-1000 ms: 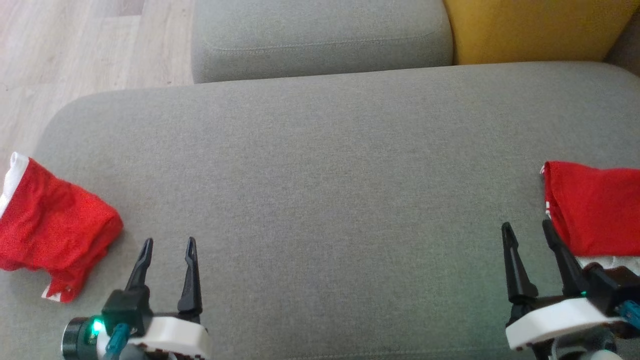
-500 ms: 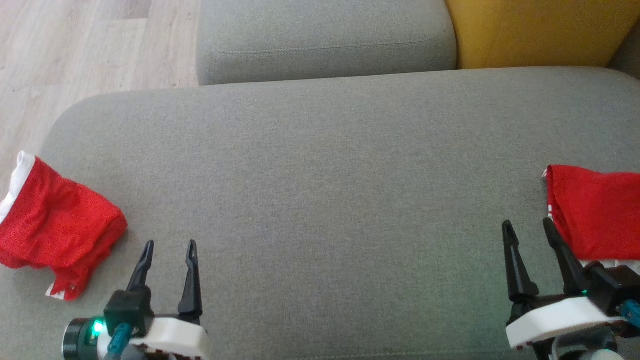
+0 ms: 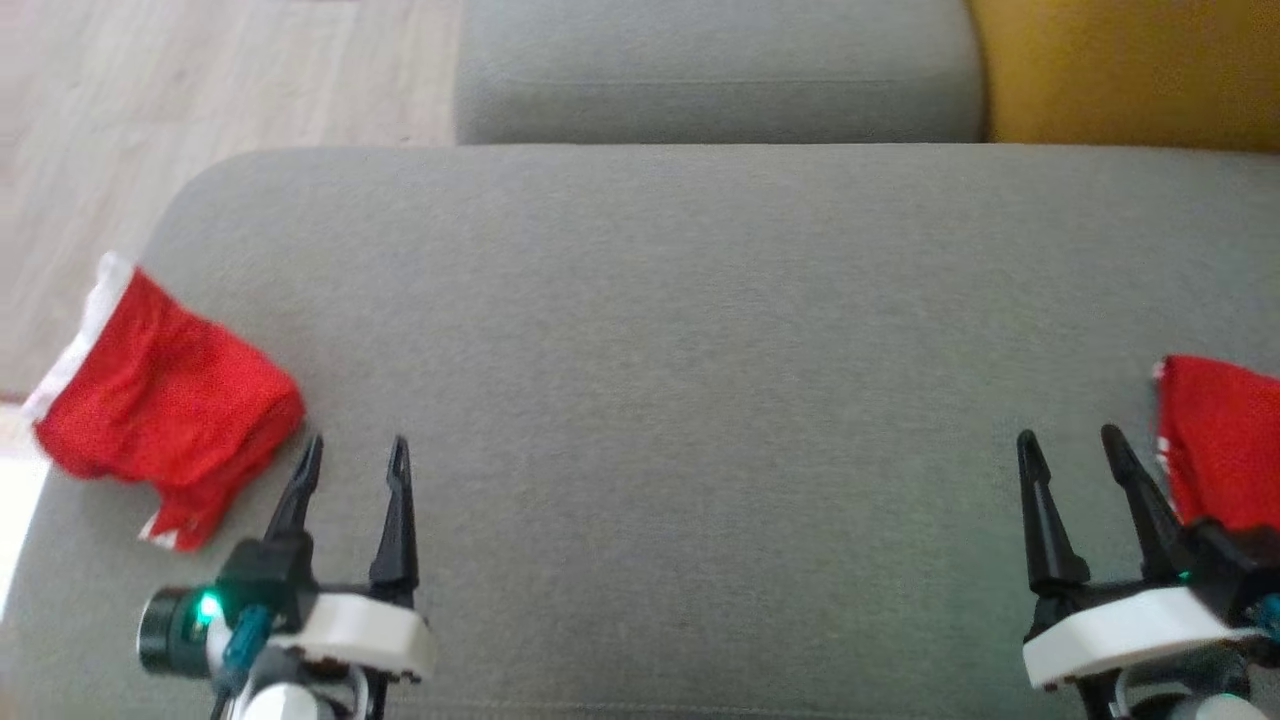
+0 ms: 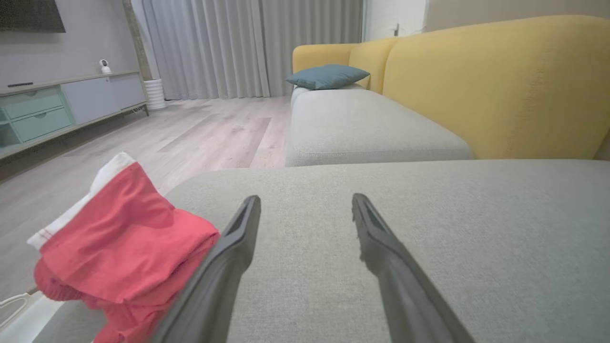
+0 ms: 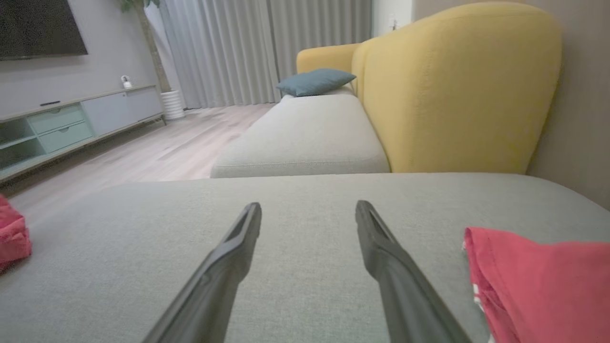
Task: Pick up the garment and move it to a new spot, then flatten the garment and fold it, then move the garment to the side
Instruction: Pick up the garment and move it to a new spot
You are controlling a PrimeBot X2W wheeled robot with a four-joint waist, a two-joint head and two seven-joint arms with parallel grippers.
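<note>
Grippers sit nearest, jaws spread and holding nothing: the left gripper point(image 3: 355, 445) at 7 o'clock, the right gripper point(image 3: 1068, 440) at 5 o'clock, over the grey seat cushion point(image 3: 680, 330). A bunched red garment point(image 3: 170, 410) lies at 9 o'clock on the cushion's edge, just beside the left gripper. A second garment point(image 3: 1220, 440), also red, at 3 o'clock is cut off by the frame edge and partly hidden behind the right gripper. A yellow backrest point(image 3: 1120, 70) stands at 1 o'clock.
</note>
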